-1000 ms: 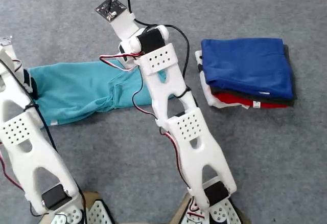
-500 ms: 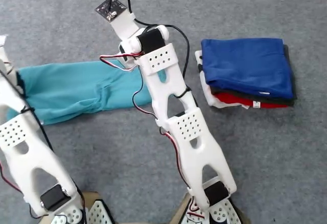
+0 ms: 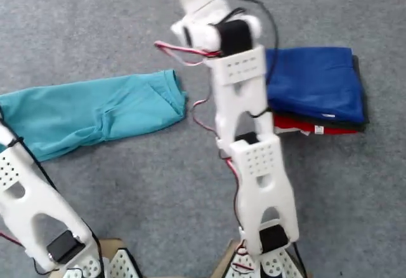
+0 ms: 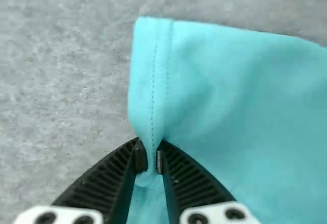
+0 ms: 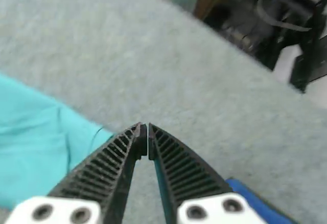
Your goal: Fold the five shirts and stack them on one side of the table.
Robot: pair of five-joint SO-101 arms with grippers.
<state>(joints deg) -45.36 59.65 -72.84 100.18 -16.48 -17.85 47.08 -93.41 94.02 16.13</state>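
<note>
Left wrist view: my left gripper [image 4: 148, 158] is clamped on a stitched hem of the teal shirt [image 4: 230, 101], with the fabric bunched between the closed tips. My right gripper [image 5: 147, 132] has its jaws together on nothing and hangs above the grey table [image 3: 158, 189], with the teal edge on one side and a corner of the blue shirt [image 5: 250, 196] on the other.

A second ago the right arm [image 3: 244, 100] was over the teal shirt's end nearest the stack of folded shirts [image 3: 317, 84]. It has since lifted and swung over toward the stack. Over the same second the left arm [image 3: 25, 189] has hauled the teal shirt away from the stack, so it now lies well apart from it as a long band, folded lengthwise and rumpled in the middle.

I judge this to be the fifth shirt, partly folded. It needs a crosswise fold before it joins the four stacked ones. Dragging it further risks undoing the lengthwise fold.
</note>
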